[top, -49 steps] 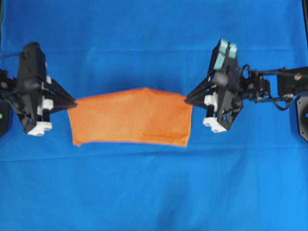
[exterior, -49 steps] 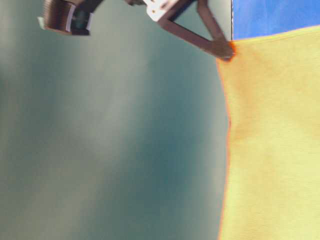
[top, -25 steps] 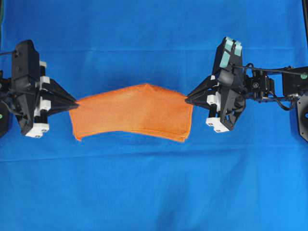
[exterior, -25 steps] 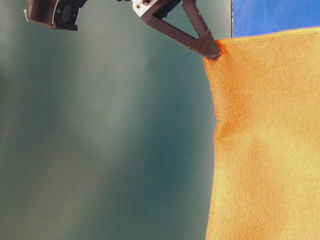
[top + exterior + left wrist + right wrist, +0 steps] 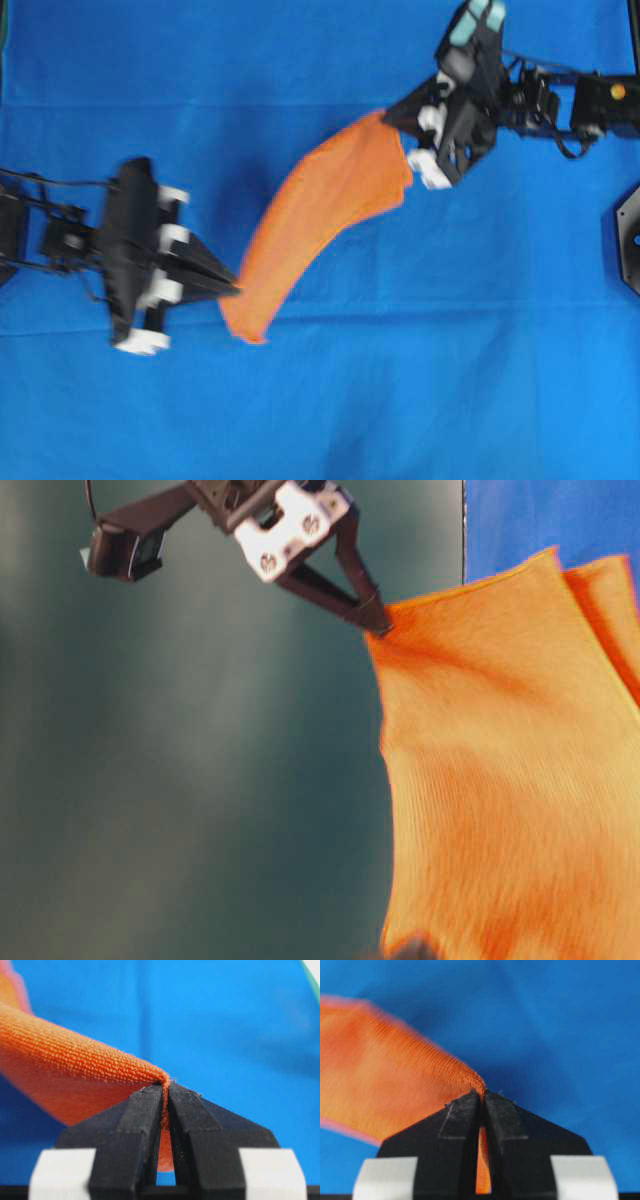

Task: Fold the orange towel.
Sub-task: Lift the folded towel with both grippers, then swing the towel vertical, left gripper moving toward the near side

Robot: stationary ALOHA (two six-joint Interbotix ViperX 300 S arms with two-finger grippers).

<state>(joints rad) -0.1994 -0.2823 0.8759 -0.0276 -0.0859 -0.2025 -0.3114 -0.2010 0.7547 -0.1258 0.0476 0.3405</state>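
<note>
The orange towel (image 5: 320,215) hangs off the blue worktop (image 5: 450,380), stretched in a curved band between the two arms. From overhead, the left arm reaches in level from the left edge, its left tool (image 5: 232,290) pressed together on the towel's lower end. The right arm comes in from the upper right corner, and its right tool (image 5: 388,113) pinches the towel's upper end. Each wrist view shows the black fingers (image 5: 145,1125) closed flat with a thin fold of orange cloth caught between them, the towel running off to the left of the tips.

From table level, the right tool (image 5: 378,620) grips the towel's top corner, and the cloth (image 5: 500,780) drapes down, filling the right side of that picture and running out at the bottom and right. A dark rounded shape at the towel's bottom edge there is too cut off to identify. Both arms are blurred overhead, the left one most, and the towel's underside is hidden.
</note>
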